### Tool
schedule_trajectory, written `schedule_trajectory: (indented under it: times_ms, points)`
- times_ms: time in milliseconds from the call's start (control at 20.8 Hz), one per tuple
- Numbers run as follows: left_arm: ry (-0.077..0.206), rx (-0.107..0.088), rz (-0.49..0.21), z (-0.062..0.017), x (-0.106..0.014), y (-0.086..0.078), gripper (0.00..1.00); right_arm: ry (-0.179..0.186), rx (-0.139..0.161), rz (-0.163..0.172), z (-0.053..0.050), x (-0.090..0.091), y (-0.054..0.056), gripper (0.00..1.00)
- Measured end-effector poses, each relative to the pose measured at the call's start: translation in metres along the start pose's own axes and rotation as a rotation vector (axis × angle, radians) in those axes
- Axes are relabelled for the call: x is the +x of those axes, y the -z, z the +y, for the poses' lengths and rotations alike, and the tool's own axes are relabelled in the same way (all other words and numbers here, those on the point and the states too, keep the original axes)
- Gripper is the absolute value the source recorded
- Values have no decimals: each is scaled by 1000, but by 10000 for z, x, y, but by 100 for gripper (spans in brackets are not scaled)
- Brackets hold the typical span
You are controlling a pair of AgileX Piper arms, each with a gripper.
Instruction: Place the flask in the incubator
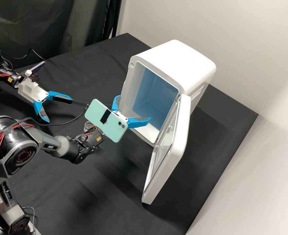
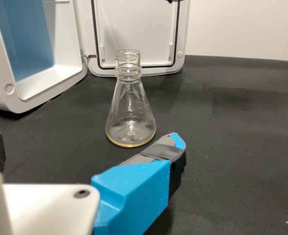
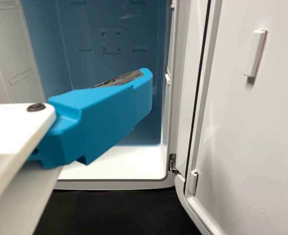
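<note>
Here, both jaws gape; flask (image 2: 131,105) stands upright outside the open incubator (image 1: 180,62).

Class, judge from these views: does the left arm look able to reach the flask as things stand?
Probably yes: the flask stands upright on the bench directly ahead of the left gripper, whose fingers are open, with nothing between them.

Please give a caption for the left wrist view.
Glass flask stands upright on the black bench, before the open incubator.
</note>
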Motion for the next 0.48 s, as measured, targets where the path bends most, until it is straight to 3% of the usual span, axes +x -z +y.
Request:
schedule_trajectory:
  times_ms: [240, 480]
  points:
    - [-1, 11, -2, 12, -58, 31, 100, 0, 0, 0, 0, 0, 0, 100]
    - [7, 7, -3, -9, -75, 21, 100, -14, 0, 2, 7, -31, -28, 100]
